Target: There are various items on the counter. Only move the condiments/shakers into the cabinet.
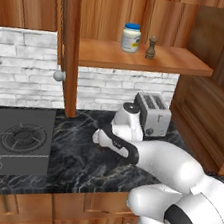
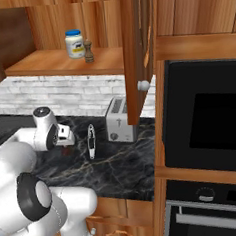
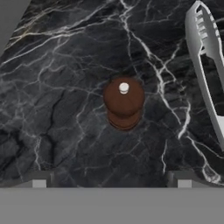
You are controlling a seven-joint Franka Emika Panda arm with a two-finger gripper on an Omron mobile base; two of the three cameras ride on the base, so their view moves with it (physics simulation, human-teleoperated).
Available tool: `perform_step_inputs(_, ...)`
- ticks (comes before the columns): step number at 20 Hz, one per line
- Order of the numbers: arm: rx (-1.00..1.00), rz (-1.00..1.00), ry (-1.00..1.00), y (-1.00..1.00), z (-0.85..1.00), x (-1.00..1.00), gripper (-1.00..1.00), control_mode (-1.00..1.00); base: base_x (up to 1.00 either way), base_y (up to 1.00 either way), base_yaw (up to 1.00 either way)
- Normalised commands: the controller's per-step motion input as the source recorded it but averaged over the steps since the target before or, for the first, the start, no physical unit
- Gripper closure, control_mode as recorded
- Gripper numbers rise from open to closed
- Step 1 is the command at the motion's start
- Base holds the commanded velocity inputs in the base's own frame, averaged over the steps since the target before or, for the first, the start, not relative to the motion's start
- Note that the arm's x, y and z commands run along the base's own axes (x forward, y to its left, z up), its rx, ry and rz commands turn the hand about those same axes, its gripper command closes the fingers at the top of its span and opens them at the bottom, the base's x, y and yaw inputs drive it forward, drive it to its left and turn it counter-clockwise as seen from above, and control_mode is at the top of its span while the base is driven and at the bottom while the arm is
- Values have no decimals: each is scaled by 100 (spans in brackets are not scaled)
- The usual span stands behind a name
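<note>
Gripper (image 3: 111, 179) released, fingers spread wide, poised directly above small reddish-brown wooden mill-shaped shaker (image 3: 124, 103) standing upright on black marble-look counter (image 3: 65, 109). Silver-black utensil (image 3: 208, 61) lies nearby. Reddish-brown wooden cabinet (image 1: 142, 57) shelf holds white blue-lidded jar (image 1: 130, 38) beside darker brown shaker (image 1: 151, 48).

Counter (image 1: 76, 164): black marble w/ pale veins. Shaker on it (image 3: 124, 103): reddish-brown wood, small pale knob on top. Tongs (image 3: 205, 65): silver. Toaster (image 1: 153, 114): silver, dark slots. Cabinet (image 1: 142, 57): reddish-brown wood grain, door knob (image 1: 59, 75) pale. On shelf: jar (image 1: 131, 38) white, blue lid, pale label; mill shaker (image 1: 151, 48) dark brown. Backsplash (image 1: 24, 66): white brick. Stovetop (image 1: 14, 140): grey, dark burners. Oven (image 2: 205, 118): black.
</note>
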Motion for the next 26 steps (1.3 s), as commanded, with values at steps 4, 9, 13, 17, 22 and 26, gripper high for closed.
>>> perform_step_inputs(4, -1, 0, -1, 6, -9, 21, -100, -100, 0, 0, 0)
perform_step_inputs(9, -3, 0, -1, 0, -10, 20, -100, -100, 0, 0, 0)
perform_step_inputs(13, -1, 0, -1, 0, -9, 16, -100, -100, 0, 0, 0)
perform_step_inputs(17, 0, 0, -1, 0, -14, 14, -100, -100, 0, 0, 0)
perform_step_inputs(22, 0, 0, 0, 0, -12, 12, -100, -100, 0, 0, 0)
perform_step_inputs(26, -1, 0, 0, 0, -17, 13, -100, -100, 0, 0, 0)
